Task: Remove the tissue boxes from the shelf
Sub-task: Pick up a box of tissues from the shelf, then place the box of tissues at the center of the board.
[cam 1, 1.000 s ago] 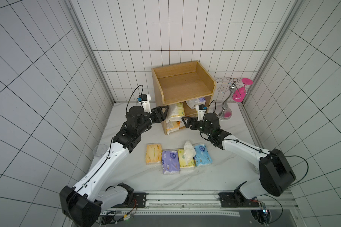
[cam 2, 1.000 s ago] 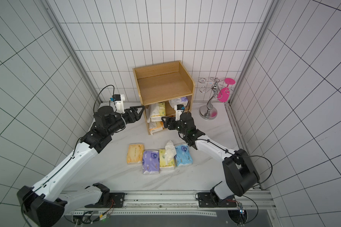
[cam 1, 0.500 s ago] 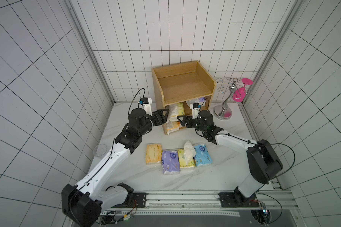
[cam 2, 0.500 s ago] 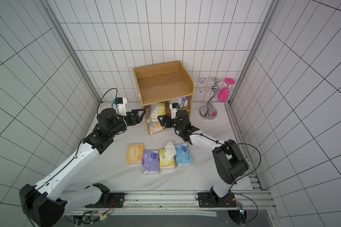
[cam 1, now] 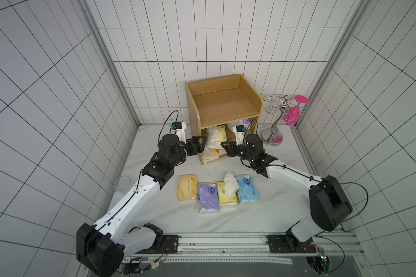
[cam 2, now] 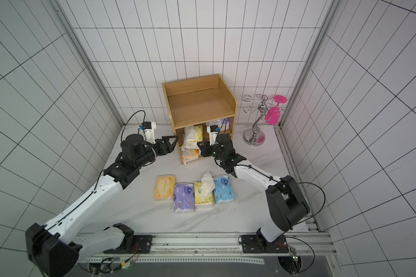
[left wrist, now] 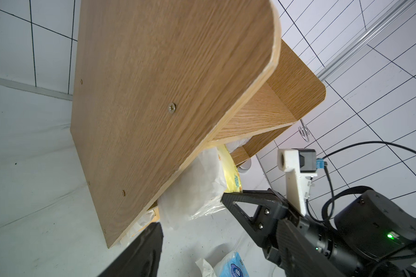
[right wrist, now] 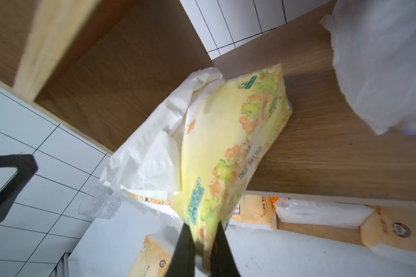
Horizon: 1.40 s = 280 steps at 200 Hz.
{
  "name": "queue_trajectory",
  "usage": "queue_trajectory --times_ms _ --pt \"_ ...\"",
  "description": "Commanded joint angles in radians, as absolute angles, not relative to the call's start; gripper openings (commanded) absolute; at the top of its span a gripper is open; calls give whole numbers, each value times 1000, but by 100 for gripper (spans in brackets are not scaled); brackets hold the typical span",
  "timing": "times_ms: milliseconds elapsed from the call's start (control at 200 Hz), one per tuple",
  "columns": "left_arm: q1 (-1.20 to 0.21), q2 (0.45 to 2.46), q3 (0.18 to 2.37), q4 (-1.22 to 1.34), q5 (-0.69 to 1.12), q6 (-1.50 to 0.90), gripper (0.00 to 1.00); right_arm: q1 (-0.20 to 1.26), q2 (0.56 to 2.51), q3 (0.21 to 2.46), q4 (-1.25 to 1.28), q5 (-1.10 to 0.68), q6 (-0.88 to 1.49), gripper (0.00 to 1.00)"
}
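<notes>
Mid-frame in a top view, the right gripper (cam 1: 222,144) is clamped shut on a corner of the yellow tissue pack (right wrist: 226,148) in the middle tier of the shelf (cam 1: 222,108). A slow, straight pull outward seems best, lest the wrapper slip. Just left of it the left gripper (cam 1: 202,144) stands open, empty. A purple pack (cam 1: 245,121) shares that tier, and orange packs (right wrist: 252,208) lie in the bottom one.

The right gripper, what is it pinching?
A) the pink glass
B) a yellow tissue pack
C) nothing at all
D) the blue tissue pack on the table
B: in the right wrist view the right gripper is shut on the corner of the yellow tissue pack, which sticks out from the front of the shelf.
</notes>
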State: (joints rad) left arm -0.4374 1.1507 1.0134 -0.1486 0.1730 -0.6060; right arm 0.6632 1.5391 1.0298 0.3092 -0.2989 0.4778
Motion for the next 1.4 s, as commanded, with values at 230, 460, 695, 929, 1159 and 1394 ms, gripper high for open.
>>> queue_trajectory --times_ms 230,460,695,929,1159,1394 --pt "-437 1104 1006 -160 155 -635 83 674 1216 810 -8 -270 330 0" --pt "-442 1100 994 -168 145 -647 84 660 1004 683 -212 -176 309 0" --pt "-447 1108 982 -137 149 -661 84 588 855 614 -357 -128 341 0" --pt "-453 1152 1011 -134 192 -646 85 432 855 566 -379 -148 352 0" --pt "-453 1167 1023 -141 202 -626 85 284 951 572 -401 -195 375 12" --pt "-452 1151 1011 -150 175 -607 85 254 874 559 -475 -49 465 74"
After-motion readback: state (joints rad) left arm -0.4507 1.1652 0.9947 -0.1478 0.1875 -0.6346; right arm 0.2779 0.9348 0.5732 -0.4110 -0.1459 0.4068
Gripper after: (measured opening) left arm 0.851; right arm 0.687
